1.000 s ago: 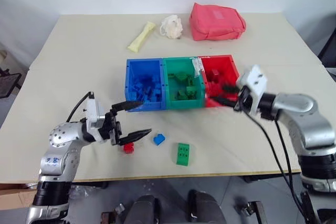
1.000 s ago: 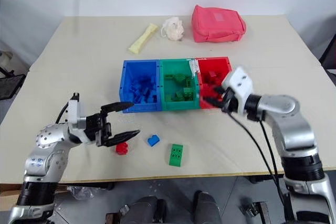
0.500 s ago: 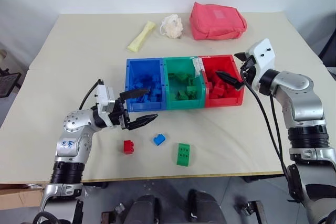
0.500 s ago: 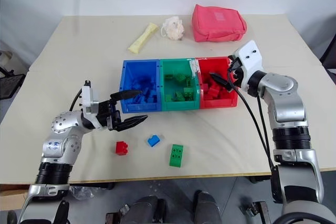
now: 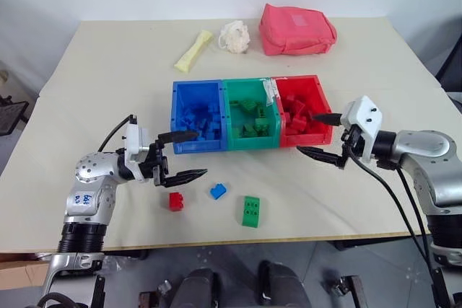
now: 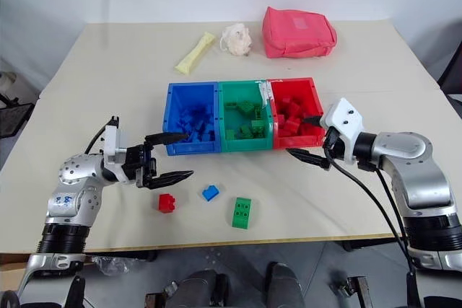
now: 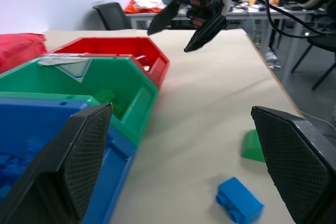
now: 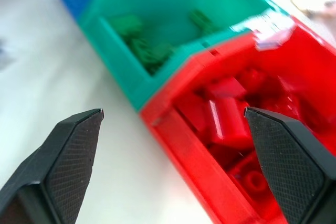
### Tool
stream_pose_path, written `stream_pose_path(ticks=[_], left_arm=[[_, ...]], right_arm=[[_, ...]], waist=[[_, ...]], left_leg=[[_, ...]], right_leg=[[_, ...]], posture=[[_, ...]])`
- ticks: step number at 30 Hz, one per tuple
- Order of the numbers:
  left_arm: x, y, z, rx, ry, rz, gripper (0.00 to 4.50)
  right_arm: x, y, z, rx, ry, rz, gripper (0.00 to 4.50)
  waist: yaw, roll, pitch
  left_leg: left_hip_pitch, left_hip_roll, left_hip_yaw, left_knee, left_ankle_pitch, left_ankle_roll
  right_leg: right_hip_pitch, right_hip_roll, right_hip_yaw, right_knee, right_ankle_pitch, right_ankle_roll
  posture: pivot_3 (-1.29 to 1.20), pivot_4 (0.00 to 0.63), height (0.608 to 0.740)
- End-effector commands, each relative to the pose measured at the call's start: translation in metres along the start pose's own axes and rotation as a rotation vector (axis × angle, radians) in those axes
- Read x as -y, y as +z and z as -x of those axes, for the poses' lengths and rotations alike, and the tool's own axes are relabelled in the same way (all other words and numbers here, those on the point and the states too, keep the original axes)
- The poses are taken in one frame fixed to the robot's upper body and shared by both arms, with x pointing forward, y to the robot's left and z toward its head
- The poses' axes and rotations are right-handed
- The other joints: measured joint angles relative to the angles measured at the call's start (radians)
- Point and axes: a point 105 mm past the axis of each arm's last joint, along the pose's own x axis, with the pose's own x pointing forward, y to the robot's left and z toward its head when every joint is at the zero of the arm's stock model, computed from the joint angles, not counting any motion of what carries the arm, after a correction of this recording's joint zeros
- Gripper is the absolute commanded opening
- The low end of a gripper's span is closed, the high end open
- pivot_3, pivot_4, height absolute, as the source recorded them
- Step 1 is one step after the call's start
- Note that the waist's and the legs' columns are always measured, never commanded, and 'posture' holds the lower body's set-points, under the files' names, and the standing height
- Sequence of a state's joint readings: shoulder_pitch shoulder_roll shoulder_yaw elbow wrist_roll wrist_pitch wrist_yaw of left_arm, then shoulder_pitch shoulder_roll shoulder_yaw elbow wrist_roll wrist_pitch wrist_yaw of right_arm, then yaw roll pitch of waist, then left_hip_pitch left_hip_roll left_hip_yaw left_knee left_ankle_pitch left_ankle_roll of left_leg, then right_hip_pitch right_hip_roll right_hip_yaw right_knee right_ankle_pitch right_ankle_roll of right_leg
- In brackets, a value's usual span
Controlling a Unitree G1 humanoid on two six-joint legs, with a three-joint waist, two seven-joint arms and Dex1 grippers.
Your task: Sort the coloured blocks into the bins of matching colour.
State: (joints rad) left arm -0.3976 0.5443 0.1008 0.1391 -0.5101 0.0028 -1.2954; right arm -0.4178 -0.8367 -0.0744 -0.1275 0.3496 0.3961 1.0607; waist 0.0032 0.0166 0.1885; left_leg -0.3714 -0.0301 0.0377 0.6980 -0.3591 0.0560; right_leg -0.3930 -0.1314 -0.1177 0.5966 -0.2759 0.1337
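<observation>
Sitting side by side near the middle of the table (image 5: 108, 70), the three joined bins run blue bin (image 5: 196, 115), green bin (image 5: 250, 112) and red bin (image 5: 304, 109) from the robot's left to its right, each holding bricks of its own colour. A strip of pale tape or label (image 5: 271, 90) lies across the rim between the green and red bins; no writing on it can be read. On the near side of the bins three bricks lie loose on the table: a small red block (image 5: 176, 201), a small blue block (image 5: 219, 192) just to its right, and a larger green block (image 5: 251, 211) further right, all apart from one another.

The left gripper (image 5: 180, 155) hangs just in front of the blue bin, above and beside the red block, its two black fingers spread wide with nothing between them. Some blue marks show on the left forearm, too small to read. The right gripper (image 5: 318, 135) sits by the near right corner of the red bin, its fingers likewise wide apart and empty.

At the far edge lie a pink-red pouch (image 5: 298, 29), a white crumpled lump (image 5: 235, 35) and a pale yellow packet (image 5: 193, 50).
</observation>
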Motion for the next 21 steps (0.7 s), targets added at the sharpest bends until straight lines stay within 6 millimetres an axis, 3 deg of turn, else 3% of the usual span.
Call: stream_pose_path(ticks=[1,6,10,21], left_arm=[[0.009,-0.007,0.030,-0.077,-0.025,0.003,4.50],[0.022,-0.018,0.050,-0.155,-0.066,0.040,4.50],[0.026,-0.022,0.059,-0.171,-0.065,0.051,4.50],[0.031,-0.018,0.057,-0.139,-0.049,0.045,4.50]], right_arm=[[-0.019,-0.011,0.028,-0.106,0.108,0.033,4.49],[-0.032,-0.033,0.049,-0.231,0.178,0.030,4.49],[-0.033,-0.037,0.057,-0.255,0.179,0.022,4.49],[-0.041,-0.028,0.048,-0.229,0.219,0.023,4.49]], waist=[[0.006,0.000,0.000],[0.011,0.000,0.000],[0.017,0.000,0.000],[0.019,0.000,0.000]], left_leg=[[0.000,0.000,-0.001,0.000,0.000,0.000],[0.000,-0.001,0.001,0.000,-0.001,0.001],[0.001,0.000,0.001,0.001,0.000,0.001],[0.000,0.000,0.000,0.000,-0.001,0.000]], right_leg=[[0.000,0.000,0.000,0.000,0.000,0.000],[0.001,-0.001,-0.001,-0.003,0.000,0.001],[0.002,-0.002,0.003,-0.003,0.000,0.000],[0.001,-0.003,0.008,-0.003,0.000,0.000]], posture=[[0.00,0.150,0.740],[0.00,0.150,0.740],[0.00,0.150,0.740],[0.00,0.150,0.740]])
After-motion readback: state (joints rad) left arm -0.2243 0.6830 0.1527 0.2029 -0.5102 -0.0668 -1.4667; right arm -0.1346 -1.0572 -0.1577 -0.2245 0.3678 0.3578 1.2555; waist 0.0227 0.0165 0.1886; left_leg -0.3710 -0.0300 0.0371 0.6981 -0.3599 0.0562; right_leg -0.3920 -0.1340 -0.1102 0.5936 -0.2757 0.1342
